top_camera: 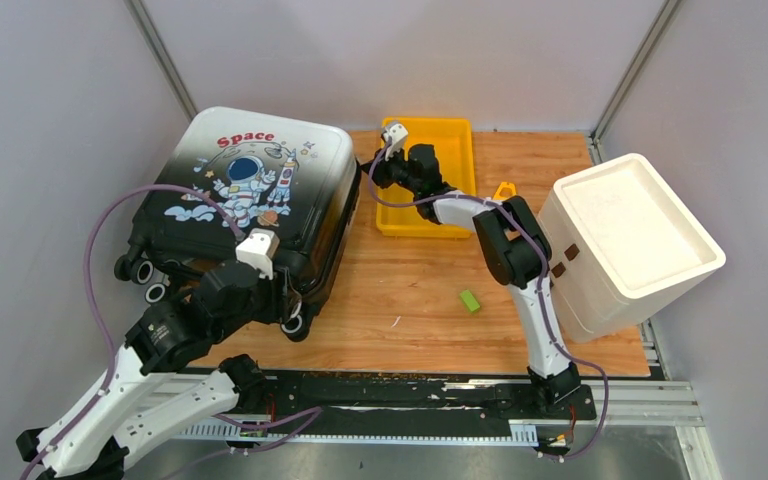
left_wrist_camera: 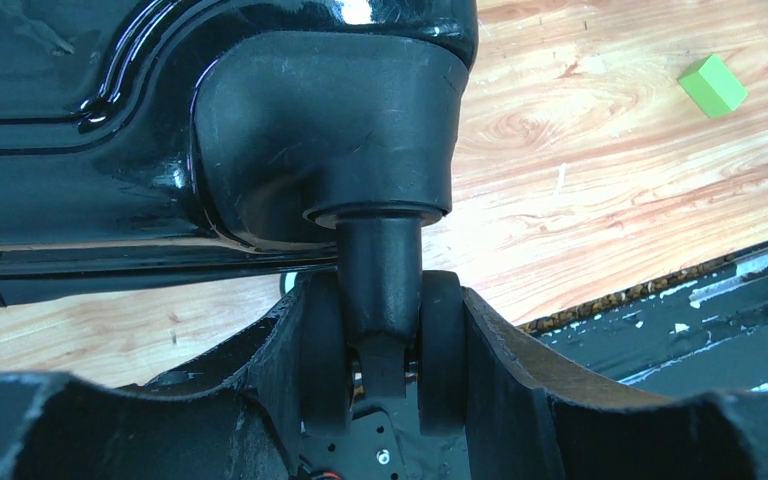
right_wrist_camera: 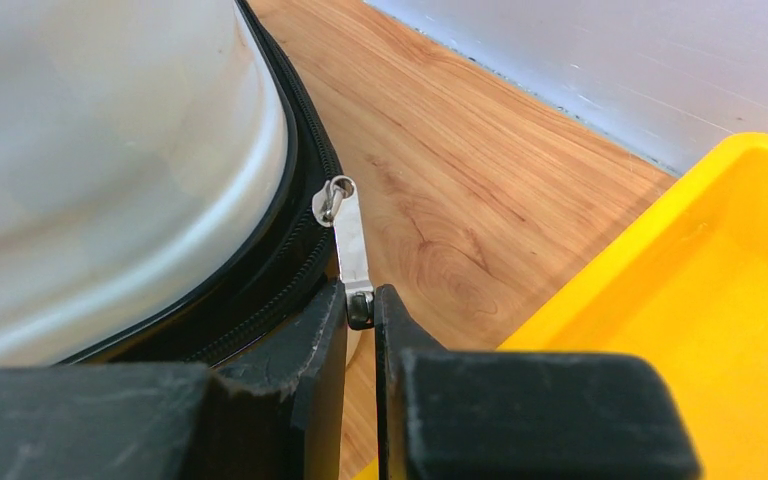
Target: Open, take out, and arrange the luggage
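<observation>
Left claw clamps black wheel of astronaut-printed luggage; right claw pinches zipper pull.

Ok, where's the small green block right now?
In the top view, the small green block lies on the wooden tabletop right of centre, between the astronaut-print hard-shell suitcase and the white foam box.

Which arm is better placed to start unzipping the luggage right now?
Right. The right gripper is shut on the zipper pull at the luggage seam; the left gripper clamps a wheel, likely bracing the case.
</observation>
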Controlling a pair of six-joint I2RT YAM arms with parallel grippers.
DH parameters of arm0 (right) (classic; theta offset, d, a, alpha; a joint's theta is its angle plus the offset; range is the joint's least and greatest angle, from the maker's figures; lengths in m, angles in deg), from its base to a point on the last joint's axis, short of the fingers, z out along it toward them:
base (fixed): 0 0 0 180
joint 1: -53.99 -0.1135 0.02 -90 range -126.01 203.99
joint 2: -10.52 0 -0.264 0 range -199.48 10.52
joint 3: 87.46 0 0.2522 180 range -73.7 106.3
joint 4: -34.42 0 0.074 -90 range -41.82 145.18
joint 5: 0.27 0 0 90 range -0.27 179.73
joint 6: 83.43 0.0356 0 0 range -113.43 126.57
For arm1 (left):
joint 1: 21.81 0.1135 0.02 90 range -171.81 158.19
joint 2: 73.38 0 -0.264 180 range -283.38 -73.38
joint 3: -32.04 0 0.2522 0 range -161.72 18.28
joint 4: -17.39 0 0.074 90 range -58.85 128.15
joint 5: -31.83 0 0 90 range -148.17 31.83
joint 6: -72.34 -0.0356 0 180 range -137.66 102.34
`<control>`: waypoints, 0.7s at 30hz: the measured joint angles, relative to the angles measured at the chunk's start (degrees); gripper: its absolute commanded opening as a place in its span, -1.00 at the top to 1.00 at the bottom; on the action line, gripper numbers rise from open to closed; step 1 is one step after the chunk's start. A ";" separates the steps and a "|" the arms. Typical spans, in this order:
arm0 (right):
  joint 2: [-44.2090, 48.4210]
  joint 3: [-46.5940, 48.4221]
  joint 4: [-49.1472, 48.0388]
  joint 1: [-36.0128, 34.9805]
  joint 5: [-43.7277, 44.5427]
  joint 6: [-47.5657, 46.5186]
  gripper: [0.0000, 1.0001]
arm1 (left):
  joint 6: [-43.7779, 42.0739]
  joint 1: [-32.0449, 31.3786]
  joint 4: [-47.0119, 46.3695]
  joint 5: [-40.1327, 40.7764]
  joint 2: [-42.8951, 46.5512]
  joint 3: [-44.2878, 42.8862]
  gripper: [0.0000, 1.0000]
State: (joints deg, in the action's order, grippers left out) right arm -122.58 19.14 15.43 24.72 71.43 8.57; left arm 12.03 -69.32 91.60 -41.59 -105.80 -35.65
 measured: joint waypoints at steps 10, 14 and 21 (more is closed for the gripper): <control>-3.56 5.66 1.77 1.31 -4.85 0.22 1.00 | -0.42 0.02 -0.52 -0.17 2.49 0.00 1.00; -4.61 7.43 2.36 1.75 -6.64 0.24 1.00 | -0.46 0.02 -0.66 -0.17 3.26 0.00 1.00; -4.66 7.72 2.78 1.95 -7.26 0.22 0.36 | 0.24 0.00 -0.22 0.70 3.39 0.00 -0.24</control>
State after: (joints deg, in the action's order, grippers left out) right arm -127.23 26.85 18.21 26.66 64.17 8.78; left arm 12.27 -69.32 91.38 -40.89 -102.42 -35.65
